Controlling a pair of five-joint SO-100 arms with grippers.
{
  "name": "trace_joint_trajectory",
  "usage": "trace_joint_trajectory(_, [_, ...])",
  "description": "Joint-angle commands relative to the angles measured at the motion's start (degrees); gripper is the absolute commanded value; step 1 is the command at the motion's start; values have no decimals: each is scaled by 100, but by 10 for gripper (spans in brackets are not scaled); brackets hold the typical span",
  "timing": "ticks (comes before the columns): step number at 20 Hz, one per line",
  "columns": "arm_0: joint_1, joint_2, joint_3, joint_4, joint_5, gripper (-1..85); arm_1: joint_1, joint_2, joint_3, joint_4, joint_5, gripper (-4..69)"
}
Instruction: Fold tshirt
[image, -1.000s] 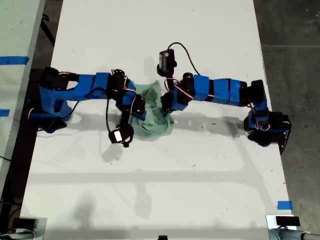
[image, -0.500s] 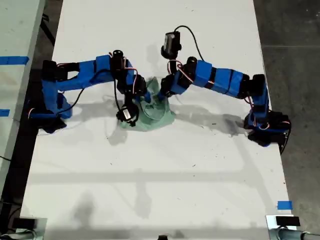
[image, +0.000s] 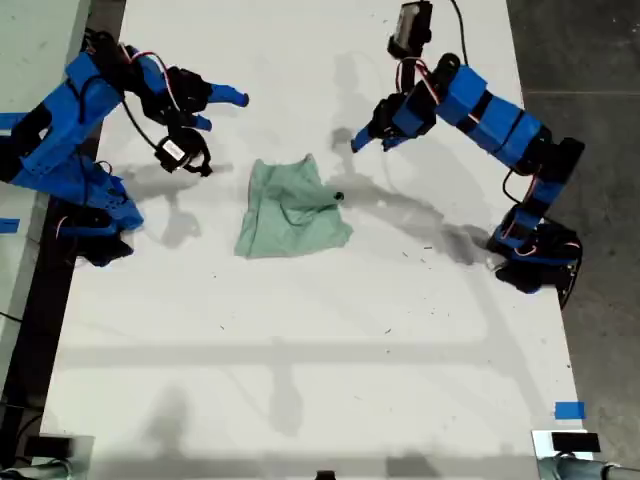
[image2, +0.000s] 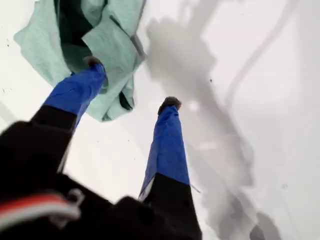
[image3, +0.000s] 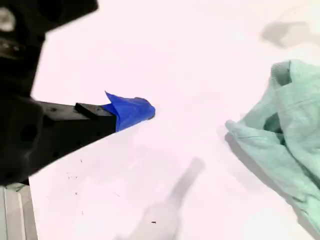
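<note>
The pale mint-green tshirt (image: 290, 210) lies bunched in a rough folded heap on the white table (image: 320, 340), near the middle in the exterior view. My first gripper (image: 368, 140) hangs open above the table, off the shirt's far corner toward the exterior view's right. In the first wrist view its two blue fingers (image2: 167, 145) are spread apart, empty, with the tshirt (image2: 107, 35) just beyond them. My second gripper (image: 222, 108) is raised at the exterior view's upper left, open and empty. Only one of its fingers (image3: 132, 110) shows in the second wrist view, well away from the tshirt (image3: 290, 125).
The arm bases stand at the exterior view's left (image: 95, 220) and right (image: 530, 255) table edges. A scrap of blue tape (image: 568, 410) sits near the front right corner in the exterior view. A second surface with blue tape (image: 25, 120) adjoins on that view's left.
Both grippers were down on the tshirt a second ago. They have let go, risen and pulled apart to either side, leaving the shirt lying on the table.
</note>
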Motion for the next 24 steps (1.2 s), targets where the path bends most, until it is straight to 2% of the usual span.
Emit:
trace_joint_trajectory(1, [-448,1380,1063,-378,211,344,431,1608,1125,-79,-185,241])
trace_joint_trajectory(2, [-536,1652,1380,-360,220,339,510,2136,1714,-123,-220,237])
trace_joint_trajectory(4, [-492,2382,2127,-677,299,268,554,3366,2971,-255,-272,223])
trace_joint_trajectory(7, [-79,3674,3393,-1248,79,64,167,5449,4896,-255,202,79])
trace_joint_trajectory(9, [439,4676,4263,-1723,53,4,-554,6855,6091,-369,835,36])
trace_joint_trajectory(11, [1301,5827,5335,-2364,-264,1,-1538,8060,7233,-888,1538,-16])
trace_joint_trajectory(13, [2074,6847,6434,-2689,-668,1,-2232,9123,8262,-1125,2145,-16])
trace_joint_trajectory(15, [2549,7866,7321,-2602,-835,1,-2593,10274,9053,-1169,2320,-16])
trace_joint_trajectory(16, [2681,8490,7813,-2426,-896,1,-2619,10600,9299,-1274,2136,-16])
trace_joint_trajectory(17, [2804,8200,7813,-2320,-1002,1,-2619,10521,9396,-1591,2004,-16])
trace_joint_trajectory(18, [2909,8086,7813,-2382,-888,1,-2663,10011,9237,-2162,1811,-16])
trace_joint_trajectory(22, [3094,8455,7840,-2259,-844,3,-2742,6064,7225,-4351,1020,-15])
trace_joint_trajectory(24, [3182,8455,7831,-2241,-861,18,-2883,4228,5906,-4975,721,-15])
